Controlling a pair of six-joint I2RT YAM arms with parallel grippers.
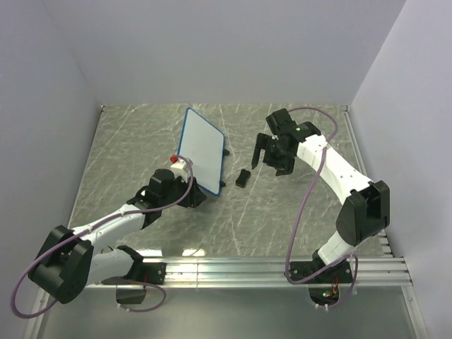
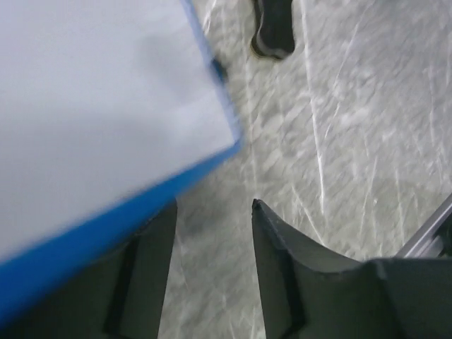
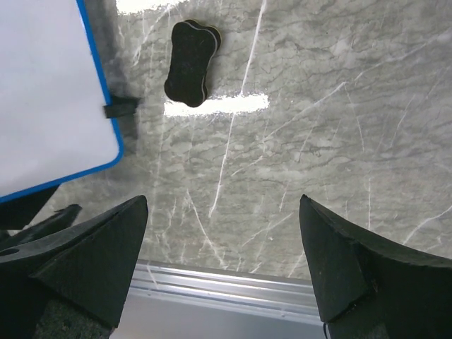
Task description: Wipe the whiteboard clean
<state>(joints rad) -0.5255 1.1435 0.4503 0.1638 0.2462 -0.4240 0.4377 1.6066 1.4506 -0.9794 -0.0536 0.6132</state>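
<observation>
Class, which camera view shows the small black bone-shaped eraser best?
The right wrist view: the small black bone-shaped eraser appears whole and sharp, its outline clear. The top view shows it only as a tiny dark block; the left wrist view crops and blurs it.

whiteboard (image 1: 203, 147): plain white, blue frame. tabletop (image 1: 141, 141): grey marble pattern, white streaks. eraser (image 1: 243, 178): black, thin yellowish edge.

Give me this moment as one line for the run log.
left tool: open, beside whiteboard edge | right tool: open, empty | eraser: lying on table, not held | whiteboard face: looks blank
</observation>
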